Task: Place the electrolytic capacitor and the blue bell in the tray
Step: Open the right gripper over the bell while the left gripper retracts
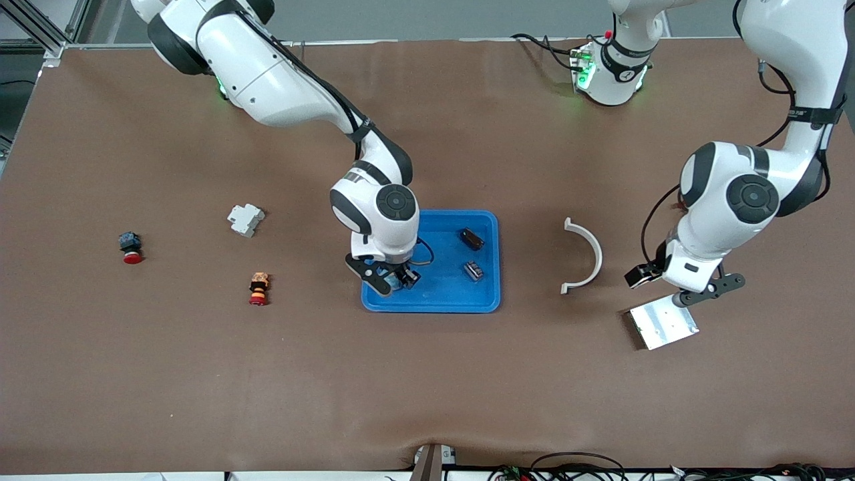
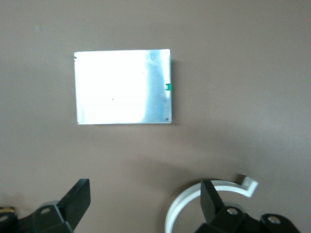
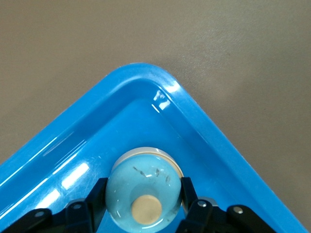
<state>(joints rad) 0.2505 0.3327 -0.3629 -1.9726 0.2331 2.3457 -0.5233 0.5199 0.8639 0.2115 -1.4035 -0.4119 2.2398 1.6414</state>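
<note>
The blue tray point(image 1: 431, 307) lies mid-table. My right gripper point(image 1: 394, 280) is down inside it, at the corner nearest the front camera toward the right arm's end. In the right wrist view, my right gripper point(image 3: 143, 194) is shut on the blue bell point(image 3: 143, 182), a pale blue dome with a tan knob, just inside the tray's rounded corner point(image 3: 160, 77). Two small dark parts point(image 1: 471, 238) point(image 1: 473, 270) lie in the tray; I cannot tell which is the capacitor. My left gripper point(image 1: 674, 284) is open and empty over the table beside the silver plate.
A flat silver plate point(image 1: 663, 325) point(image 2: 121, 87) lies under the left arm. A white curved piece point(image 1: 584, 257) point(image 2: 182, 204) lies between it and the tray. Toward the right arm's end lie a white block point(image 1: 246, 219), a red-capped button point(image 1: 131, 247) and an orange-and-red button point(image 1: 258, 288).
</note>
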